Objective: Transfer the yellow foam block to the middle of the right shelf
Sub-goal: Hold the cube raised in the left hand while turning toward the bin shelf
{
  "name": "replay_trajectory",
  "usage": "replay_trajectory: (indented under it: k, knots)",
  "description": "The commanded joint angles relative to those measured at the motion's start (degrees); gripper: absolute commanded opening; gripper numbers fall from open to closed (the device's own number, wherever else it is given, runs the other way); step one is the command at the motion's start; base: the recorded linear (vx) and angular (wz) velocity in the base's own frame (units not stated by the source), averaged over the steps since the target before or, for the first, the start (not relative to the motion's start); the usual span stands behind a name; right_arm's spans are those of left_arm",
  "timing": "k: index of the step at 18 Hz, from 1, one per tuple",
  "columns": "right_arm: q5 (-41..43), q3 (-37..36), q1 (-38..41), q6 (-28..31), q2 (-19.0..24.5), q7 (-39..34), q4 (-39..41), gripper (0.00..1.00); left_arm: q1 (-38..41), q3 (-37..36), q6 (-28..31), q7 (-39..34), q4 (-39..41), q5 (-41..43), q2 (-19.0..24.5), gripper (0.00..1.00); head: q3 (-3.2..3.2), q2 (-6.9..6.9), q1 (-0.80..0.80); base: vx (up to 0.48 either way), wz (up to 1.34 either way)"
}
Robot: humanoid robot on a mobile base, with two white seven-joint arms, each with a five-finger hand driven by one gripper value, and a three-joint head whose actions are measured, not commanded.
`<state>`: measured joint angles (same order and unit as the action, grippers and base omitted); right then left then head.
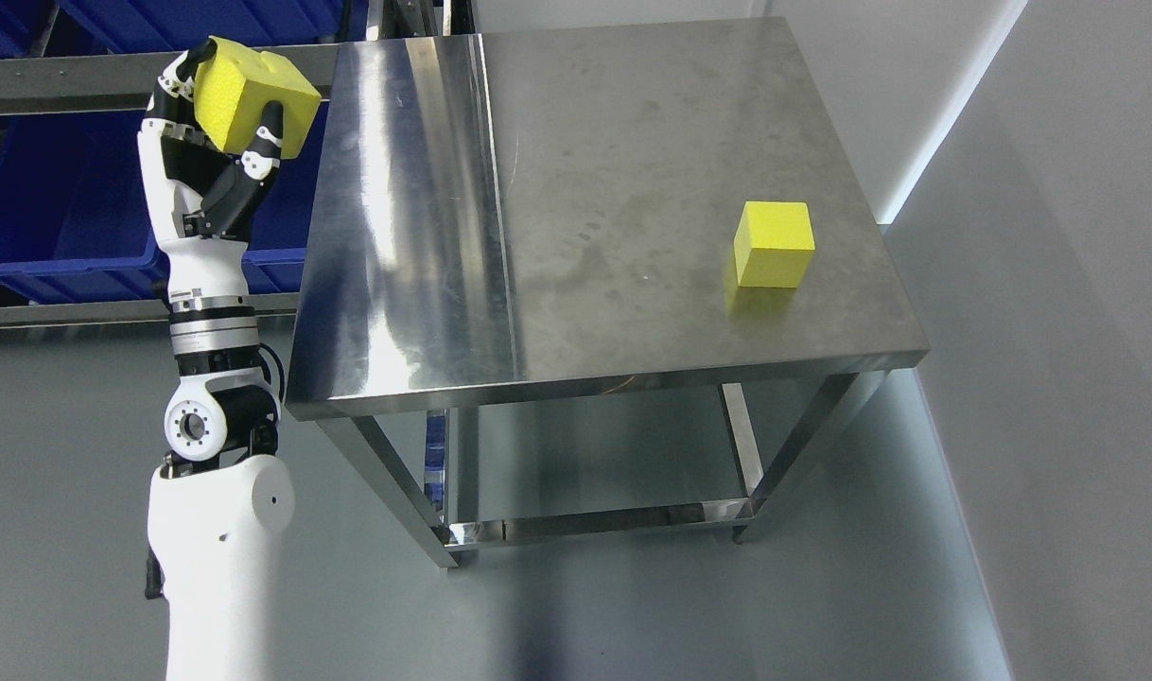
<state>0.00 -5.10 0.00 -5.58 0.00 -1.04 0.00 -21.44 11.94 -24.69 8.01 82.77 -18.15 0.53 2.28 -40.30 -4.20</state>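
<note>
**A:** Where was the yellow foam block (254, 99) at that moment?

**B:** Up in the left hand (212, 142), off the left edge of the steel table (538, 189). The fingers (266, 142) were curled round it, one at its front face and others behind its far side, so it was held clear of any surface, in front of a shelf rail (56, 83) and the blue bins (56, 199) at the picture's left.

**A:** And the other yellow cube?

**B:** A second yellow cube (773, 244) sat on the table near its right edge, well apart from the hand and untouched. The right arm was not in view.

**A:** Which step would you call it?

**B:** The carry, I judged. The block was grasped and lifted but not yet placed. The only shelving I could see was at the left, with the bins; whether that counted as the task's right shelf I could not tell.

**A:** What did the next move call for?

**B:** Bringing the block level with the middle tier, clearing the rail and bin lips, setting it down flat, and only then opening the fingers. Foam gives under pressure, so the grip probably needed to stay firm without crushing it.
</note>
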Motion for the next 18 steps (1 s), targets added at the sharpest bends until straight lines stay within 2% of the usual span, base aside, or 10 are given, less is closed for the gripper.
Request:
replay_trajectory:
  k: [1, 9, 18]
  knots:
    - [0.0, 0.0, -0.17, 0.04, -1.0, -0.02, 1.0, 1.0, 2.89, -1.57, -0.01, -0.02, 1.51, -0.05, 0.47, 0.38, 0.0, 0.0, 0.0, 0.0, 0.0]
    - [0.0, 0.0, -0.09, 0.04, -1.0, -0.02, 1.0, 1.0, 3.86, -1.75, 1.84, 0.16, 2.92, -0.13, 0.47, 0.38, 0.0, 0.0, 0.0, -0.053, 0.12]
    - [0.0, 0.0, -0.17, 0.04, -1.0, -0.02, 1.0, 1.0, 4.13, -1.4, 1.84, 0.42, 4.32, -0.13, 0.47, 0.38, 0.0, 0.0, 0.0, -0.113, 0.66]
